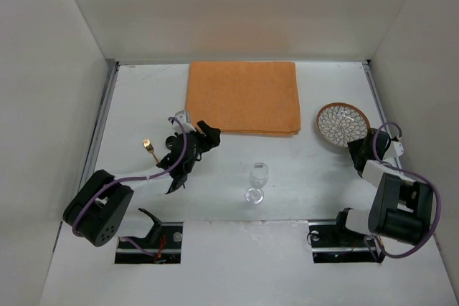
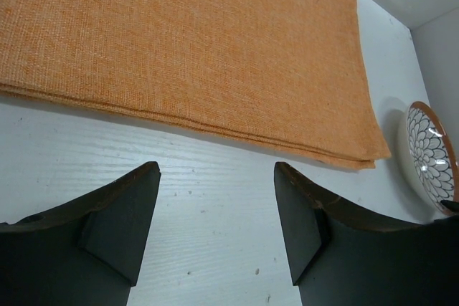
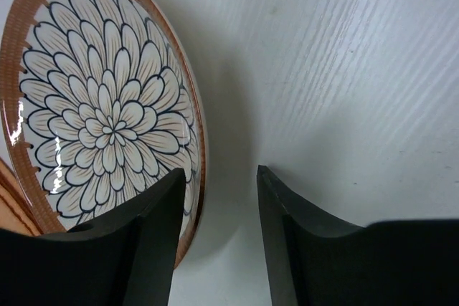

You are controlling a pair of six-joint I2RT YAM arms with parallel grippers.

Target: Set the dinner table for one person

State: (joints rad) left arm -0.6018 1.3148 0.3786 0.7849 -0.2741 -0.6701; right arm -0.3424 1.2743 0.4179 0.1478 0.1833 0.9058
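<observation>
The dinner table (image 1: 301, 198) is a white top with side rails. A flower-patterned plate (image 1: 343, 124) with a brown rim lies at the right. My right gripper (image 1: 358, 150) is open at its near rim; in the right wrist view the gripper (image 3: 220, 177) has one finger (image 3: 154, 227) above the plate (image 3: 100, 112) and the other over the table. My left gripper (image 1: 209, 134) is open and empty just before the near edge of the orange mat (image 1: 244, 97); in the left wrist view the gripper (image 2: 216, 177) has bare table between its fingers.
A clear stemmed glass (image 1: 257, 180) stands at the middle near the front. A gold fork (image 1: 149, 148) lies left of the left arm. The mat (image 2: 193, 41) and the plate (image 2: 430, 155) also show in the left wrist view.
</observation>
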